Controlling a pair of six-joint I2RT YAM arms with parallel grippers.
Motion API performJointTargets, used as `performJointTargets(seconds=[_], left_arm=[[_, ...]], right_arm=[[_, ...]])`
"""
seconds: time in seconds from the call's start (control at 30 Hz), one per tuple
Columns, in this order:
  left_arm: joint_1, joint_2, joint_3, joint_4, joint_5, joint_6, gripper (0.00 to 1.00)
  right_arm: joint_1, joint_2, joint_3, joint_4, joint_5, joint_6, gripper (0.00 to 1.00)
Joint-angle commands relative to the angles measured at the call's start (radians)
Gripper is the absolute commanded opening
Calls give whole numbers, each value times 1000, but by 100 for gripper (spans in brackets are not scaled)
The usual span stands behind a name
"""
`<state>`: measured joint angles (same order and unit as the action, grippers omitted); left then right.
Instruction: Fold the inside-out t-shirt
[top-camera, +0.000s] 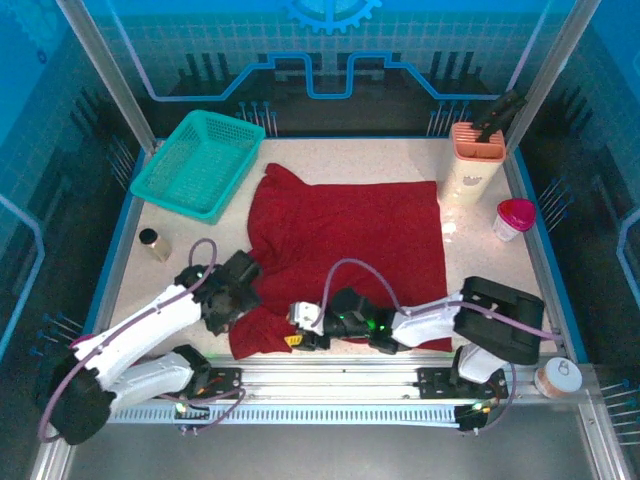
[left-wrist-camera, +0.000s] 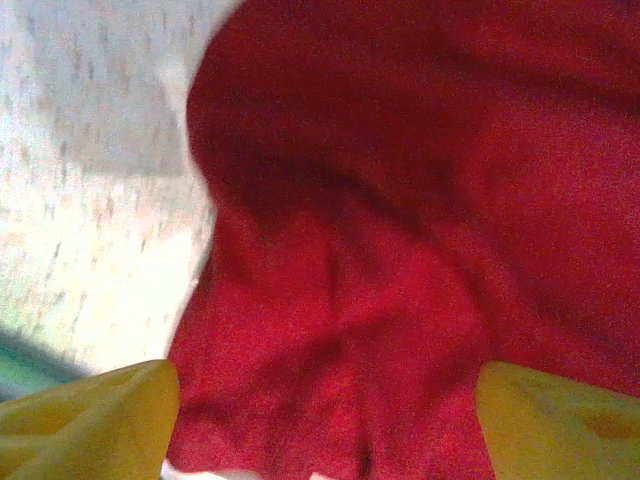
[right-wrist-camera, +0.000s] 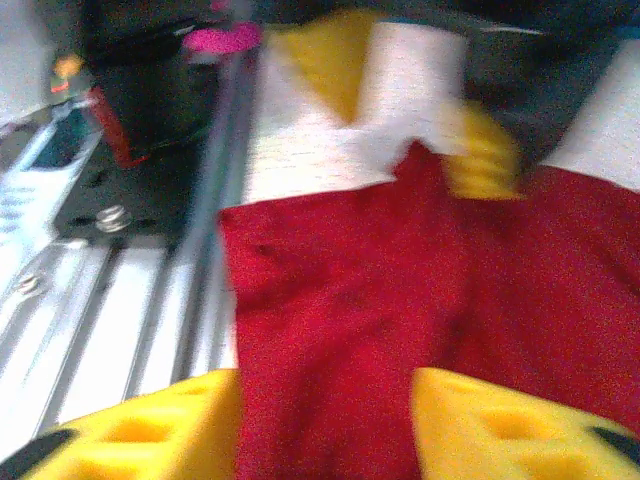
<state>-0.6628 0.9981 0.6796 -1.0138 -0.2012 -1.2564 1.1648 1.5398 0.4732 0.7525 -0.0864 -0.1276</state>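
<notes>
I see inside-out t-shirt (top-camera: 350, 235) spread on desk (top-camera: 475, 255) | left end effector (left-wrist-camera: 325, 425) open over it | right end effector (right-wrist-camera: 325, 425) open, cloth between fingers

I'm in a robot lab cell, by the looks: alu frame posts (top-camera: 105, 70) round my table (top-camera: 350, 160), blue printed backdrop w/ gear logo (top-camera: 330, 10), slotted alu rail (top-camera: 340, 385) along the near edge.

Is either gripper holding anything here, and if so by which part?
Nothing looks held. The left gripper and the right gripper both stand open over the near edge of the t-shirt, with cloth lying between their fingers.
</notes>
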Motion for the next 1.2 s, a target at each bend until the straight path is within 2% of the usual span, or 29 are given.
performJointTargets(seconds=[0.0,0.03,0.07,0.17,0.27,0.37,0.47,0.53,0.57,0.6,0.63,0.7,0.77,0.8,0.93,1.07,1.17], left_arm=[[-121,-21,-47,-166,51,-147,78],[-148,-15,-62,-159,63,-172,78],[-176,-4,-78,-160,71,-205,77],[-237,33,-115,-159,103,-276,75],[-260,62,-142,-129,126,-284,75],[-257,89,-159,-105,98,-283,69],[-252,99,-164,-53,74,-282,56],[-243,97,-174,-27,66,-290,44],[-237,90,-183,-9,65,-297,40],[-232,80,-198,13,70,-297,34],[-218,71,-210,38,80,-289,27],[-198,43,-228,76,92,-263,12],[-188,23,-227,67,79,-252,0],[-185,11,-224,50,69,-253,0],[-171,-65,-188,-39,39,-239,0],[-156,-167,-135,-204,-13,-249,0],[-137,-257,-120,-235,-35,-255,0]], right_arm=[[-10,-142,-64,-23,346,148,82],[-13,-193,-62,-100,425,198,100],[-22,-248,-57,-202,485,258,100],[-53,-363,-26,-403,530,357,100],[-102,-452,4,-596,666,538,100],[-215,-526,1,-624,478,460,100],[-274,-569,9,-700,492,476,100],[-334,-568,59,-903,550,622,100],[-380,-546,111,-1108,588,818,99],[-432,-511,156,-1301,556,1012,100],[-479,-477,181,-1404,481,1100,100],[-554,-413,216,-1575,358,1235,100],[-657,-368,241,-1651,258,1237,100],[-718,-351,251,-1662,213,1202,100],[-901,-305,279,-1708,170,1149,99],[-936,-332,264,-1729,131,1213,93],[-943,-340,236,-1738,107,1262,89]])
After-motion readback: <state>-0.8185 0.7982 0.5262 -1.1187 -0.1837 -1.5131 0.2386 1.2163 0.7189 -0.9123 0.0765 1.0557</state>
